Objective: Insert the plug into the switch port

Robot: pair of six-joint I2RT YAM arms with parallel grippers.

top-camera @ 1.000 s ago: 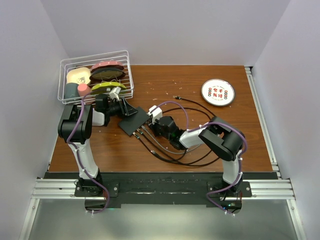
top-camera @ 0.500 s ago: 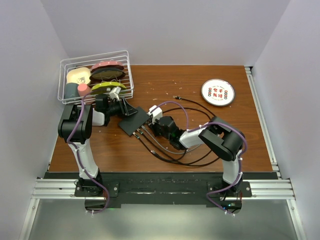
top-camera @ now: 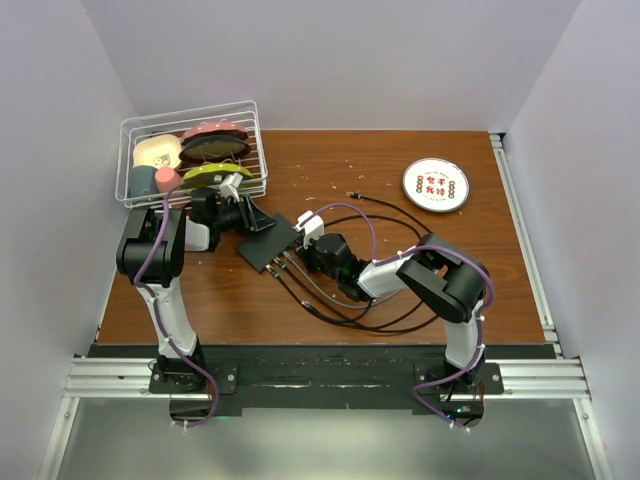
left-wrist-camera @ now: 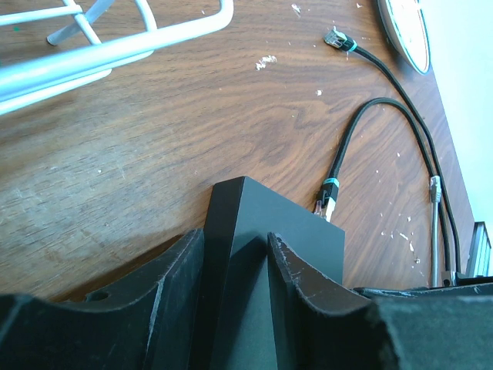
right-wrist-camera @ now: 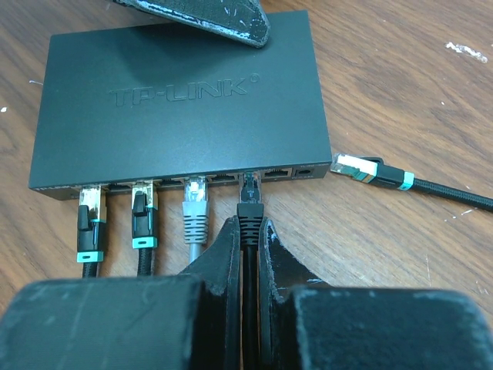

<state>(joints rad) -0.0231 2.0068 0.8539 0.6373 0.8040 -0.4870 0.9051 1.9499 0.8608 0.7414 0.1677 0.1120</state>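
1. The left gripper (left-wrist-camera: 237, 250) reaches in from the left. Its jaws are part-closed and loosely around the far corner of the switch box (right-wrist-camera: 177, 92), one finger over the lid, so it looks placed to brace the box against a push.
2. Along the box's near long edge, the first, third and fifth sockets from the left are filled by two teal-banded plugs (right-wrist-camera: 88, 220) and then a grey plug (right-wrist-camera: 196, 208).
3. The switch port (right-wrist-camera: 250, 179) is the seventh socket, straight ahead of the right gripper. The black plug (right-wrist-camera: 250, 206) has its nose at or just inside the port's mouth; I cannot tell whether it is latched.
4. The plug's long axis runs square to that edge and in line with the port, so I judge the move to be a straight push forward with no sideways correction.
5. The right gripper (right-wrist-camera: 245, 243) is the nearer one. Its jaws are nearly closed and pinch the plug's tail.
6. A loose plug (right-wrist-camera: 368, 169) lies on the table (right-wrist-camera: 400, 85) just beside the box's right corner.
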